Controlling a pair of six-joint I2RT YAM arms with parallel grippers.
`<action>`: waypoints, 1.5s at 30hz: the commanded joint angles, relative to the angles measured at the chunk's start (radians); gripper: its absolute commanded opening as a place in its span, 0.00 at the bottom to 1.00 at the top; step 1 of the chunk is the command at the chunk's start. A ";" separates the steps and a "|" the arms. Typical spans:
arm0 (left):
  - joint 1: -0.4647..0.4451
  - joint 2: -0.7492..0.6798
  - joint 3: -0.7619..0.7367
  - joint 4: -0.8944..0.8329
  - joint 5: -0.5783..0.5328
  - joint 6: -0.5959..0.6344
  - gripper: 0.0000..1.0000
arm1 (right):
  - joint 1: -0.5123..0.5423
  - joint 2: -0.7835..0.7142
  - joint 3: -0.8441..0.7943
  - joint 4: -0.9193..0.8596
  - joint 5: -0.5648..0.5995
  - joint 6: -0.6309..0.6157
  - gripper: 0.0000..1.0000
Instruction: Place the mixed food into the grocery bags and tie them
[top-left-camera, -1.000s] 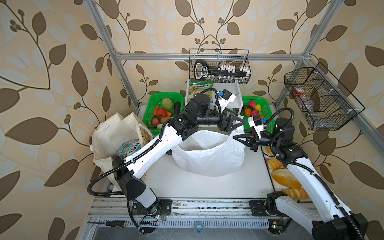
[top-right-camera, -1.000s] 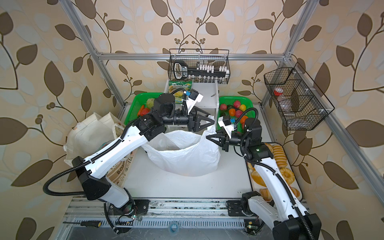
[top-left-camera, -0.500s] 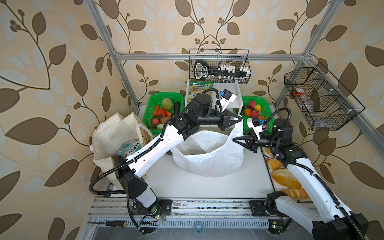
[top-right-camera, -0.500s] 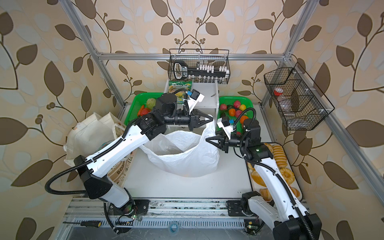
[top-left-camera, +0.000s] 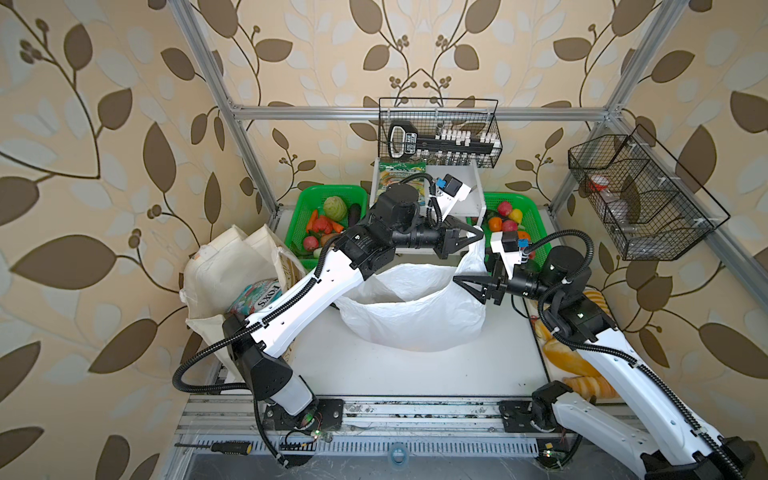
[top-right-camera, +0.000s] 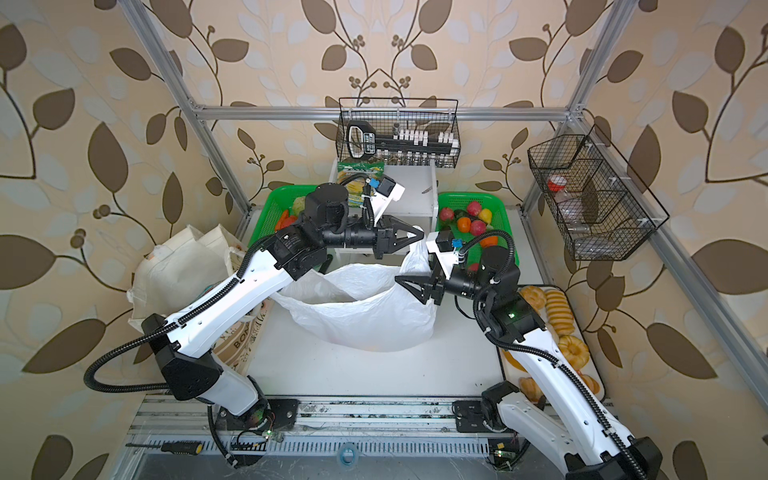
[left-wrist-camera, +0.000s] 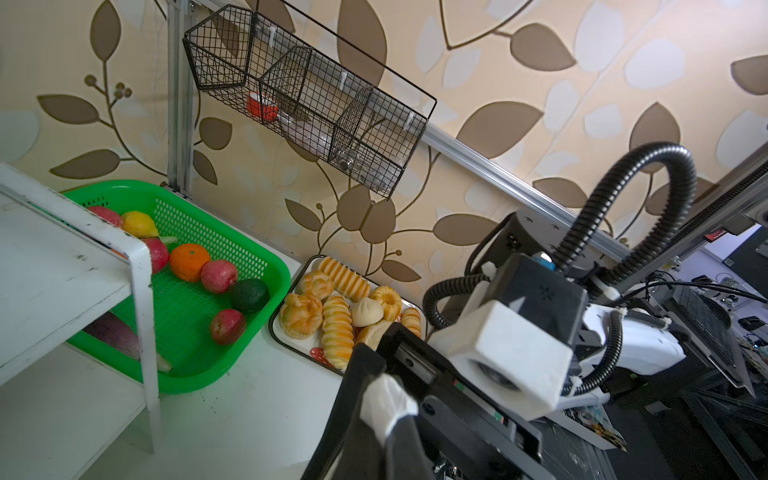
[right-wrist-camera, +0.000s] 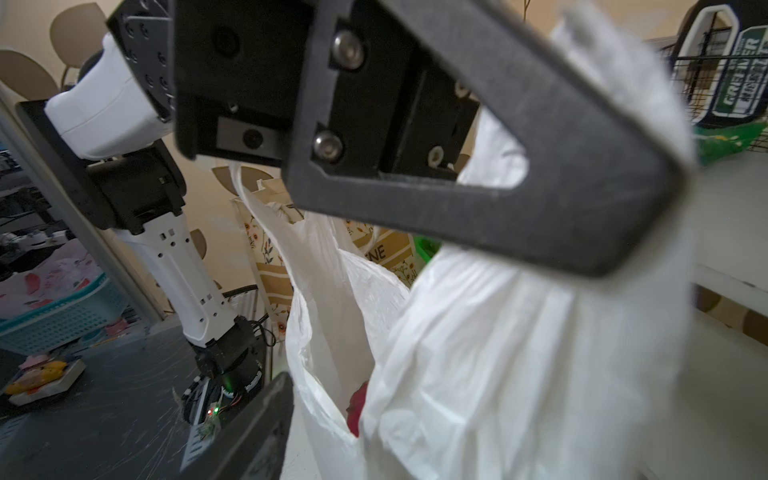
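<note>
Left gripper (top-left-camera: 478, 240): jaws together, clamped on handle loop of white plastic bag (top-left-camera: 415, 324). Handle stretched up toward back edge of table (top-left-camera: 415, 374). Right gripper (top-left-camera: 469, 289): jaws wide apart at bag's right rim, holding nothing; contact unclear. Bag mid-table, mouth gaping upward, long axis left-right. Canvas tote (top-left-camera: 224, 266) upright at left edge, mouth up, FOX'S packet (top-left-camera: 257, 297) inside.
</note>
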 joint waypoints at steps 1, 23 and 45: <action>0.000 -0.035 0.049 0.018 -0.021 -0.005 0.00 | 0.053 -0.032 -0.049 0.067 0.286 0.071 0.71; 0.000 -0.032 0.037 0.031 -0.081 -0.042 0.00 | 0.273 -0.048 -0.121 0.184 0.715 0.145 0.37; 0.000 -0.136 0.094 -0.171 -0.251 0.028 0.74 | 0.151 -0.065 -0.150 0.066 0.589 0.371 0.00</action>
